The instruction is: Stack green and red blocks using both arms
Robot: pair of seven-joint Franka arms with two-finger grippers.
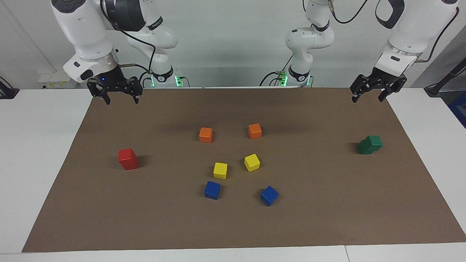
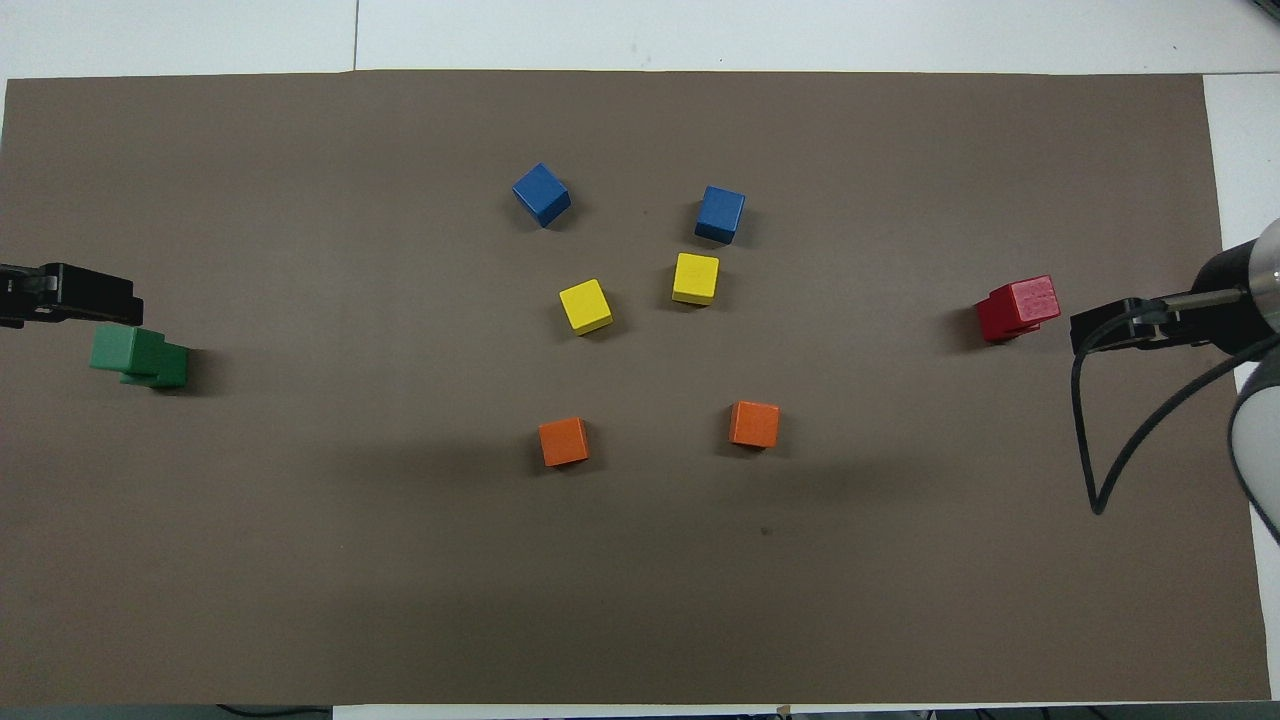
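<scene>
Two stacks already stand. Green stack [image 1: 370, 145] sits toward the left arm's end of the surface: two green blocks, the top one twisted and offset on the lower. Red stack [image 1: 127, 159] sits toward the right arm's end: two red blocks, the overhead view showing the top one shifted slightly off the lower.

Left gripper [image 1: 368, 96] hangs in the air over the mat's edge at the robots' end, fingers apart, holding nothing. Right gripper [image 1: 121, 97] hangs likewise at its own end, fingers apart, empty. Left arm looks parked, right arm is still moving; task judged done or all but done.

Risks from here:
- Green top block overhangs; a jolt to the surface or a brush from the left arm could tip it off. The overhead view puts the left gripper right beside that stack, though the facing view shows it raised and clear.
- Red stack is steadier, but an arm sweeping low would knock it.
- Any regrasp to square up the blocks risks dragging the lower one.

Surface: white table [image 1: 43, 153] covered by a brown mat [image 1: 327, 211]. Mid-mat, untouched: two orange cubes [image 1: 205, 134] nearest the robots, two yellow cubes [image 1: 220, 170] next, two blue cubes [image 1: 212, 190] farthest. Room: pale wall, green lights at the arm bases, black cables trailing.
</scene>
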